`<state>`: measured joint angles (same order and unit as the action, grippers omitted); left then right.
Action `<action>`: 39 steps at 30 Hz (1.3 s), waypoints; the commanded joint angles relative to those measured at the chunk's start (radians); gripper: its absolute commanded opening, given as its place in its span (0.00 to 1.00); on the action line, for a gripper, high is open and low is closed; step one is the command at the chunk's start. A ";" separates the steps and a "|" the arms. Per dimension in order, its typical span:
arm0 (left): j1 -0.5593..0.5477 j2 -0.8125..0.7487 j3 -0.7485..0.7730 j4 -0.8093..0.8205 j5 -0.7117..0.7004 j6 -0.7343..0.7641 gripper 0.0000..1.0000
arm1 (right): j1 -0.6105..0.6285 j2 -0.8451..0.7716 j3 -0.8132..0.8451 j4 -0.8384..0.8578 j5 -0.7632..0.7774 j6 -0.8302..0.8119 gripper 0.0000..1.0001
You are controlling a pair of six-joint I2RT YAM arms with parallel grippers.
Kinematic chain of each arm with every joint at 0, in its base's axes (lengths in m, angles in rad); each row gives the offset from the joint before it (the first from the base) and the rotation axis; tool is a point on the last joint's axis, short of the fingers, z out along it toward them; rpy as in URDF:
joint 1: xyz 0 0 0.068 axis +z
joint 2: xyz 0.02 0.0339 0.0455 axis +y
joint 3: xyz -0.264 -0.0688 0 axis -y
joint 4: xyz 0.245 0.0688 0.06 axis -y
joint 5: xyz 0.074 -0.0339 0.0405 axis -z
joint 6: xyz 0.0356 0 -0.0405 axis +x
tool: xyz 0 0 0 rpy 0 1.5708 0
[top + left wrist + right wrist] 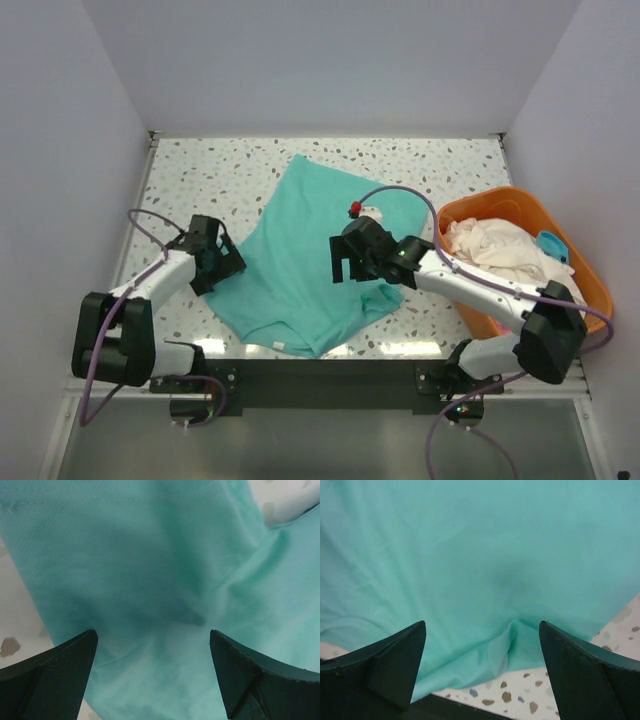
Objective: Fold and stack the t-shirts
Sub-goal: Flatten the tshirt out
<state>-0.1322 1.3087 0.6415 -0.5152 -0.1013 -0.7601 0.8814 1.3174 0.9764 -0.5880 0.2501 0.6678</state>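
A teal t-shirt lies spread and rumpled on the speckled table. My left gripper is open at the shirt's left edge; in the left wrist view its jaws stand wide apart over teal cloth. My right gripper is open over the shirt's right side; in the right wrist view the teal cloth fills most of the frame with a small fold between the jaws. A cream-white shirt lies in the orange basket, with a bit of light blue cloth beside it.
The orange basket stands at the table's right edge. White walls close off the left, back and right. A black bar runs along the near edge, by the arm bases.
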 commanded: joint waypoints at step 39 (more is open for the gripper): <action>0.187 1.212 1.428 0.138 0.171 0.315 1.00 | -0.191 0.281 0.287 0.033 -0.149 -0.120 0.99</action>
<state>0.0284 2.3173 1.8278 -0.3515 -0.1150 -0.5186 0.7502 1.5173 1.1328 -0.5915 0.0307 0.6109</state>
